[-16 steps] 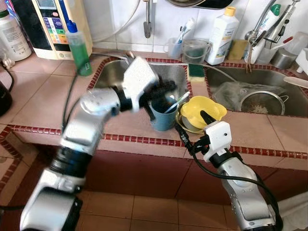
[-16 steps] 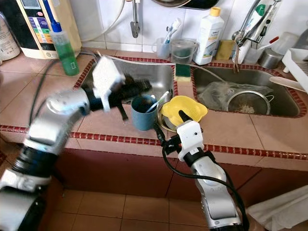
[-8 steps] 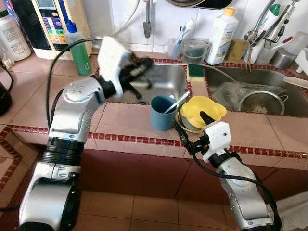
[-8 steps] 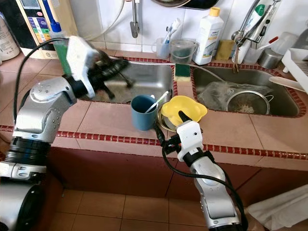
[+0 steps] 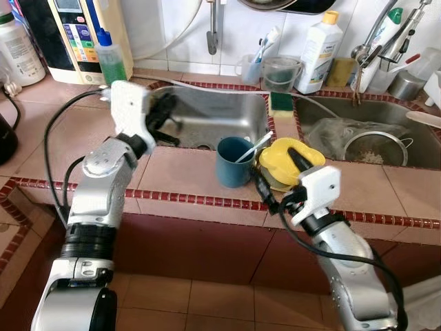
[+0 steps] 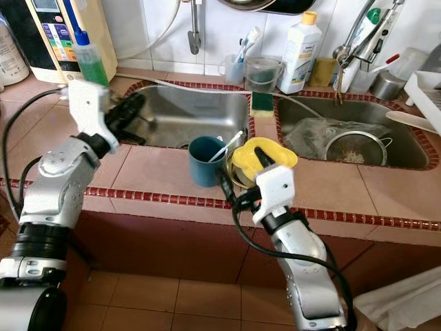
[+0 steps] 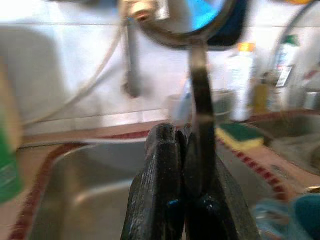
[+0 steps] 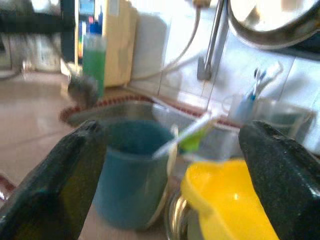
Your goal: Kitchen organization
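- Standing on the tiled counter in front of the left sink: blue cup, with a white utensil leaning out toward 2 o'clock.
- Sitting just beside the cup at 3 o'clock: yellow bowl, nested on a metal dish.
- Hovering over the 9 o'clock rim of the left sink: left gripper, fingers pressed closed on a thin metal handle, seen in the left wrist view.
- Reaching over the bowl from 6 o'clock: right gripper, fingers spread wide in the right wrist view, gripping nothing, cup and bowl lying ahead between them.
- Standing along the back wall at 12 o'clock: white bottle, clear cup, green sponge.
- Standing at 10 o'clock: green soap bottle beside a cream appliance.
- Lying in the right sink at 2 o'clock: strainer and a crumpled clear bag.
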Robot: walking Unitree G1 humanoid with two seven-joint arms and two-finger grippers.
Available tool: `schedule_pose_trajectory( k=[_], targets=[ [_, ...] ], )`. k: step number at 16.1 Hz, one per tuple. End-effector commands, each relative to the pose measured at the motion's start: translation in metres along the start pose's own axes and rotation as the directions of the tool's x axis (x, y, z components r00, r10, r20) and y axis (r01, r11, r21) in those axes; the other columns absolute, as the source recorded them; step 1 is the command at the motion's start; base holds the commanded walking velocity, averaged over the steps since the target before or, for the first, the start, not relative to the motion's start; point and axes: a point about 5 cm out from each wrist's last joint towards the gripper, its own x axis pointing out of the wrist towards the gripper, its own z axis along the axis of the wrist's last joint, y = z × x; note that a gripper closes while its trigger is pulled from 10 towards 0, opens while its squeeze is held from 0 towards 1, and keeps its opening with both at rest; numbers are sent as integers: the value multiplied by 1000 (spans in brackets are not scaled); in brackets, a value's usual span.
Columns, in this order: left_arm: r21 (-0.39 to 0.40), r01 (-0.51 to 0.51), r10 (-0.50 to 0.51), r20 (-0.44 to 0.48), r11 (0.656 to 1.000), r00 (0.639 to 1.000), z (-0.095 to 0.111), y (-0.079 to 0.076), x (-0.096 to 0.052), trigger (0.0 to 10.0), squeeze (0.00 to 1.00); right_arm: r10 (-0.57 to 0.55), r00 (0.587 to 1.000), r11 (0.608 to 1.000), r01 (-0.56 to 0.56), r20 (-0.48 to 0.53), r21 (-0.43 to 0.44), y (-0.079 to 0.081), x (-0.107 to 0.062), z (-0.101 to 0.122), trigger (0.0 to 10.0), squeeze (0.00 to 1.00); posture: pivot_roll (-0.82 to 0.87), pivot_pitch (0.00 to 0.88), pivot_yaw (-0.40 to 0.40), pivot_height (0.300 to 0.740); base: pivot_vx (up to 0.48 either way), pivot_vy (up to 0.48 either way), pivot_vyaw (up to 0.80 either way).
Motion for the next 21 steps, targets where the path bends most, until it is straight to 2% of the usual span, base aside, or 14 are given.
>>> schedule_pose_trajectory(
  k=[1, 2, 3, 5, 6, 9, 12, 14, 21],
  targets=[
    [-4, -49, 49, 5, 999, 999, -3, 5, -4, 10000, 0, -16, 999, 1000, 16, 50, 5, -6, 3, 15, 10000, 0, -29, 23, -13, 740, 0, 0, 0],
    [0, -73, 73, 9, 997, 997, -4, 7, -5, 10000, 0, -34, 997, 999, 33, 73, 16, -10, 6, 23, 10000, 0, -29, 23, -13, 740, 0, 0, 0],
    [46, -106, 107, -15, 993, 994, -10, 9, -6, 10000, 0, -82, 991, 996, 79, 109, 28, -18, 10, 34, 10000, 0, -27, 19, -15, 740, 0, 0, 0],
    [84, -101, 104, -44, 991, 994, -17, 7, -5, 10000, 0, -165, 976, 986, 162, 140, 35, -32, 10, 43, 10000, 0, -28, 15, -16, 740, 0, 0, 0],
    [73, -93, 97, -44, 993, 994, -18, 6, -5, 10000, 0, -184, 972, 983, 181, 143, 31, -35, 9, 44, 10000, 0, -29, 13, -15, 740, 0, 0, 0],
    [90, -96, 99, -33, 991, 995, -17, 6, -3, 10000, 0, -324, 935, 946, 325, 142, 16, -52, 3, 45, 10000, 0, -35, 14, -9, 740, 0, 0, 0],
    [95, -99, 103, -37, 991, 994, -17, 9, 0, 10000, 0, -449, 884, 892, 451, 127, 17, -69, -5, 44, 10000, 0, -47, 25, 3, 740, 0, 0, 0],
    [97, -85, 88, -32, 992, 996, -16, 9, 2, 10000, 0, -480, 869, 876, 483, 121, 11, -73, -9, 44, 10000, 0, -54, 28, 9, 740, 148, 0, 0],
    [83, -50, 51, -18, 995, 999, -13, 4, 8, 10000, 0, -510, 850, 858, 514, 132, 5, -77, -11, 47, 10000, 0, -64, 31, 14, 740, 392, 0, 0]
  ],
)
